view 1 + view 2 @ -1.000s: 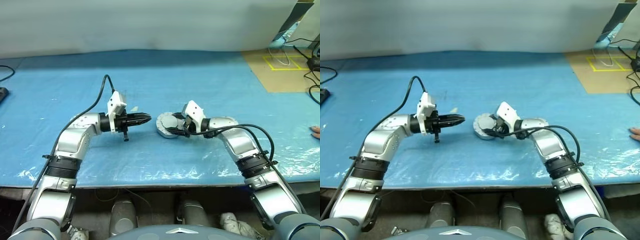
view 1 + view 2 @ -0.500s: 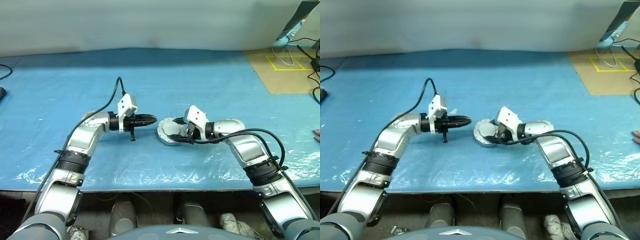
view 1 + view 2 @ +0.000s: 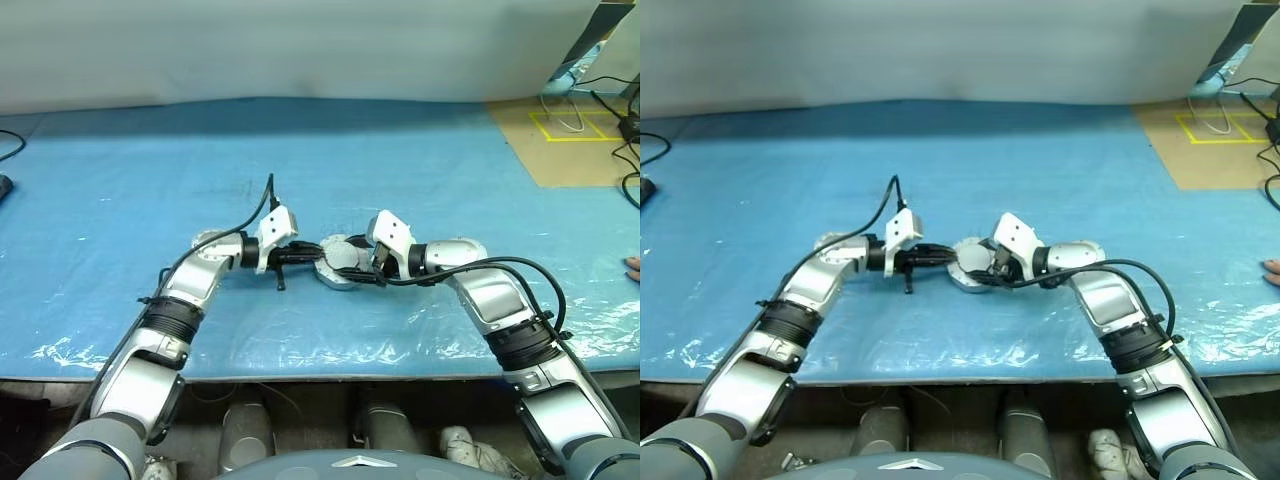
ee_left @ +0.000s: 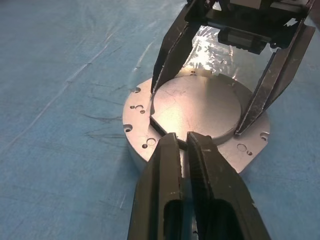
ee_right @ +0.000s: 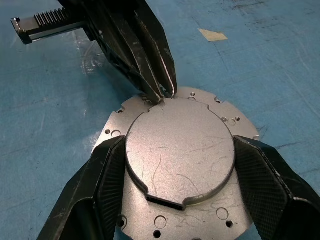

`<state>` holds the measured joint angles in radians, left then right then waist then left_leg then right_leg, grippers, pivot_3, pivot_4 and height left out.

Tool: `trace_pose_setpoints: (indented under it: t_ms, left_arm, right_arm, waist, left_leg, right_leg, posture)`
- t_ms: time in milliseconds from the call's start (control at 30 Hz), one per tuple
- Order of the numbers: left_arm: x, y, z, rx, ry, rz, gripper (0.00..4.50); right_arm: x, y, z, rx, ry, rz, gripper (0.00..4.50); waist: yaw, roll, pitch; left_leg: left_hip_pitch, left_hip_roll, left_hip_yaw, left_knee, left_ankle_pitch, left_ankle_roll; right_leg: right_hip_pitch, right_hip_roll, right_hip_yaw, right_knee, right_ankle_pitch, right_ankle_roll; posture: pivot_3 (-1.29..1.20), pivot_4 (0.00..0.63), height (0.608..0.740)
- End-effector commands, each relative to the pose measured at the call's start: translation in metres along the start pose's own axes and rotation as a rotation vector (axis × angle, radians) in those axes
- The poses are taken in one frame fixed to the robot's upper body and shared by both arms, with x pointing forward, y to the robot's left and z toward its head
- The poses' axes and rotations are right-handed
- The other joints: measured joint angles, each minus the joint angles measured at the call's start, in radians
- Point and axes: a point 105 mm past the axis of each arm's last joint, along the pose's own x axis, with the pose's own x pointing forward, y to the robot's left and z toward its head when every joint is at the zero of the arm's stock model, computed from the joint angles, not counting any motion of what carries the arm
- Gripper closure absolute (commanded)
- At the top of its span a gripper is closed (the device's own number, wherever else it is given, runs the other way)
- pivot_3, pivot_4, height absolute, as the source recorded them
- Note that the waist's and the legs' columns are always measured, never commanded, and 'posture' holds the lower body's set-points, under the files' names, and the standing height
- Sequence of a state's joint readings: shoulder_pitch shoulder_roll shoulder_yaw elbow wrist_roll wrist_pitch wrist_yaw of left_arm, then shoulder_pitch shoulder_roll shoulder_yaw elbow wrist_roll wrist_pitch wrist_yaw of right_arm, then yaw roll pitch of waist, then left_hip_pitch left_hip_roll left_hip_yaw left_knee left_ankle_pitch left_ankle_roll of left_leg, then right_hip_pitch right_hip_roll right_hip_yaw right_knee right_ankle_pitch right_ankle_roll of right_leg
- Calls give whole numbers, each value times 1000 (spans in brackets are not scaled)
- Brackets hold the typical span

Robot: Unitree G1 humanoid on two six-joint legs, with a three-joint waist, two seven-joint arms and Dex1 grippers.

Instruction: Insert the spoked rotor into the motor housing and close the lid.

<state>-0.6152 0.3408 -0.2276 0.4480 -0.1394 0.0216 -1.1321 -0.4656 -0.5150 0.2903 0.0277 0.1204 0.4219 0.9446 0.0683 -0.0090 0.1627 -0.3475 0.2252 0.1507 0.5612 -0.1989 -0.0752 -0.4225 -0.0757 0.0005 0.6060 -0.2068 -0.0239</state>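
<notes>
The motor housing point(image 4: 137, 125), a round silver flanged can, rests on the blue sheet at the table's middle. The lid point(image 5: 180, 150) lies on top of it, smooth grey face up. The spoked rotor is hidden. My right gripper point(image 5: 178, 143) comes from the right, and its fingers point(image 5: 102, 185) press on opposite sides of the lid. My left gripper point(image 4: 182, 137) reaches in from the left, shut, with its tips touching the lid's rim where it meets the housing's flange. In the head views both grippers meet over the housing point(image 3: 335, 272).
A blue plastic sheet point(image 3: 420, 160) covers the table, whose front edge runs just in front of the arms. A scrap of tan tape point(image 5: 212, 34) lies beyond the housing. A person's fingers point(image 3: 631, 265) rest at the right edge. Cables point(image 3: 620, 100) lie on brown flooring at the far right.
My left gripper has moved right and down, from well clear of the housing to touching the lid's rim. The right gripper and the lid have shifted slightly toward the table's front.
</notes>
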Motion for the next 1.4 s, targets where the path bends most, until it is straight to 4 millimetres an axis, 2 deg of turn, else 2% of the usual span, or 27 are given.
trace_pose_setpoints:
  t_ms: [33,300,500,867,1400]
  left_arm:
    - [3,0,-1,53,27,-10,4133]
    - [6,3,-8,57,52,6,4133]
    - [-2,4,-13,47,65,-5,4133]
    - [2,-2,-11,67,62,-47,4133]
    - [-1,2,-9,77,58,-38,4133]
  right_arm:
    - [3,12,-43,89,146,20,1533]
    - [2,9,-41,87,141,7,1533]
    - [-1,8,-42,88,145,1,1533]
    - [-1,6,-41,81,144,-8,1533]
    - [-3,6,-43,74,148,-15,1533]
  waist:
    - [0,0,-1]
    - [1,-1,-6]
    - [1,-1,-6]
    - [1,-1,-6]
    - [1,-1,-6]
  left_leg:
    - [0,0,0,0,0,0]
    - [1,-1,0,0,0,0]
    - [1,-1,0,0,0,0]
    - [0,-1,0,-1,0,0]
    - [0,-1,0,-3,0,0]
  right_leg:
    - [0,0,0,0,0,0]
    - [1,-1,0,0,0,0]
    - [1,-1,0,-1,0,0]
    - [1,-1,0,-1,0,0]
    - [1,-1,0,-3,0,1]
  posture:
    - [0,150,740]
    - [0,150,740]
    - [0,150,740]
    - [0,150,740]
    - [0,150,740]
